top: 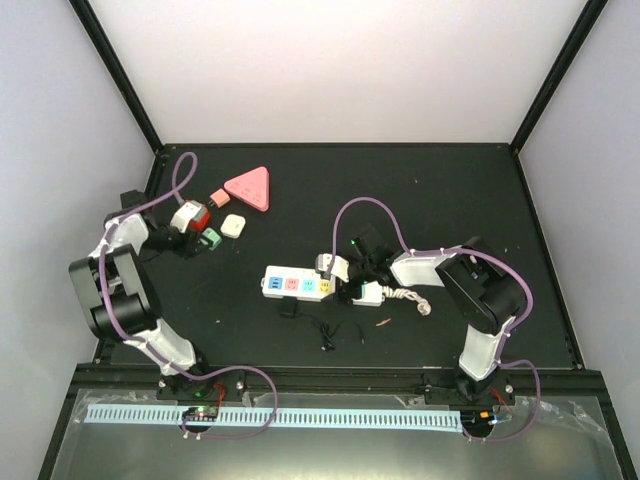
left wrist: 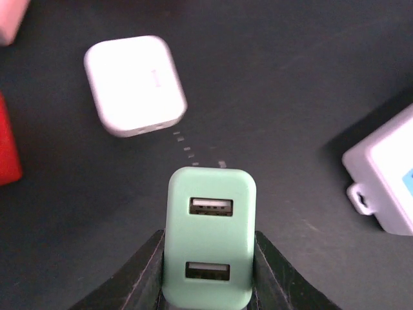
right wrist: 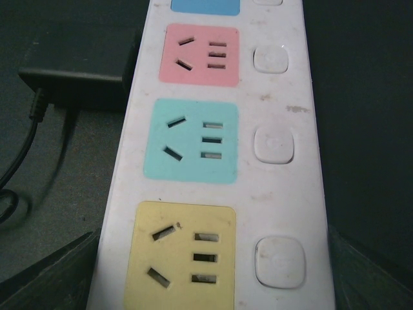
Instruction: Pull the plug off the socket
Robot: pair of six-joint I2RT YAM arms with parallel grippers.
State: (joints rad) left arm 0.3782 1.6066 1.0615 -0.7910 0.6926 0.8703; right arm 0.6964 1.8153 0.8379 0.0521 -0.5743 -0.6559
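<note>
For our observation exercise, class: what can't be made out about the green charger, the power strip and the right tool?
Green USB charger: prongs hidden behind its own body, left wrist view.
Power strip: blue outlet face cut by the top edge, right wrist view.
Right tool: whether it clamps the strip; bottom edge cuts its fingers in right wrist view, too small in top view.
</note>
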